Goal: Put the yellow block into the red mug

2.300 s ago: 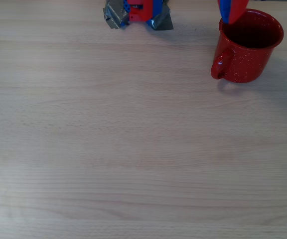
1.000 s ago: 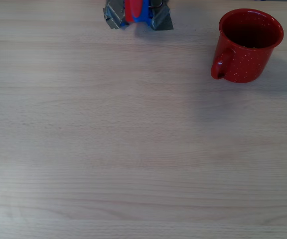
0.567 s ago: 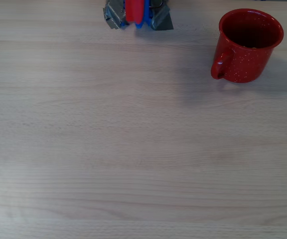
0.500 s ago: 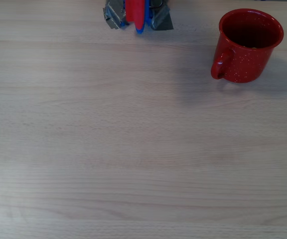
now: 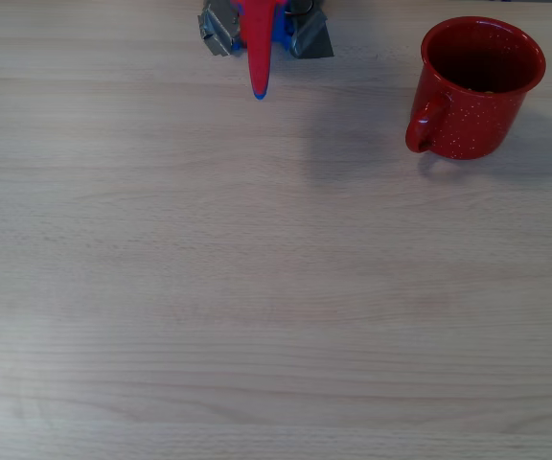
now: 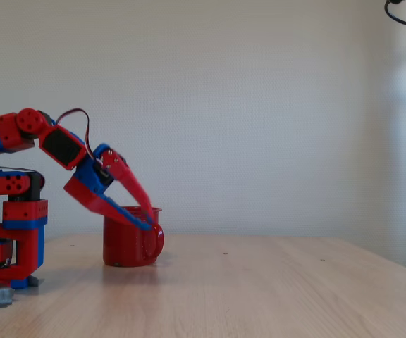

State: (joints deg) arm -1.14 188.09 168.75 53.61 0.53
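Red mug (image 5: 482,86) upright on table (image 5: 257,287), a faint yellowish speck inside, block likely already deposited; gripper (image 6: 150,224) well left of mug overhead, fingers nearly together, empty; nothing evidently left but retreat.

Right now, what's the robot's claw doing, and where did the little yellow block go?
Gripper shut, empty, near the base, clear of the red mug. Yellow speck inside the mug, likely the yellow block. Nothing in the way.
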